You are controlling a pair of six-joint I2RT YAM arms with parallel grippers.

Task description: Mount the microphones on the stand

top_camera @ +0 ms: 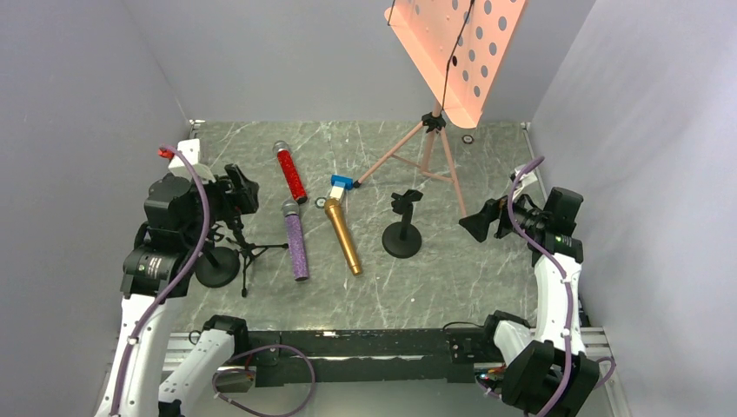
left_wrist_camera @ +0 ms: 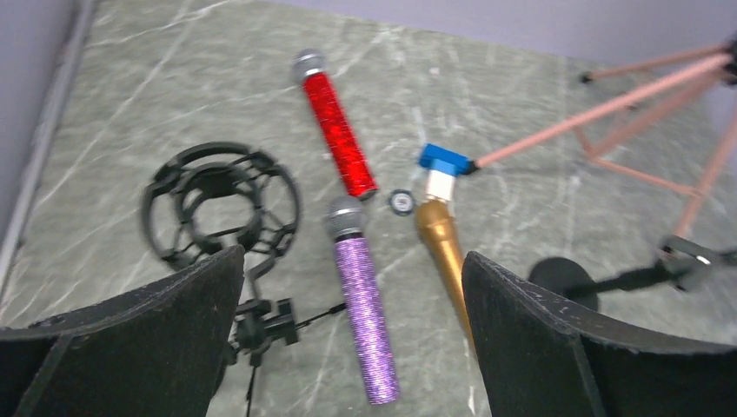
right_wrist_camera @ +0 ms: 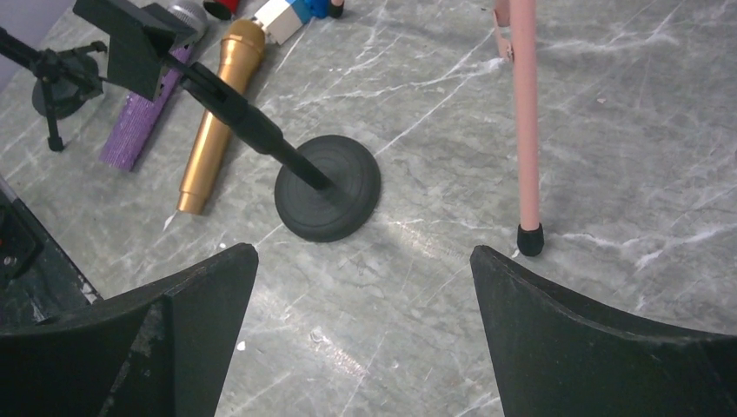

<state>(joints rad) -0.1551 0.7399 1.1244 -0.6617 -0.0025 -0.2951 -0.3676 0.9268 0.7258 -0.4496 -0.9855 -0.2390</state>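
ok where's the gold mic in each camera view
Top external: gold microphone mid-table, between the purple microphone and the round-base stand.
Left wrist: gold microphone right of centre.
Right wrist: gold microphone upper left.
Shared landmark: the purple microphone lying alongside it in every view.

Even, diffuse overhead light casts soft shadows. The left wrist view is blurred, with the black stand (left_wrist_camera: 691, 254) at its right edge smeared. Mild glare lies on the table (right_wrist_camera: 408, 228) mid-frame in the right wrist view.

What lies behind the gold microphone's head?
A blue-and-white block sits against the gold microphone, with a pink tripod leg ending at the block. Whether they are joined cannot be seen.
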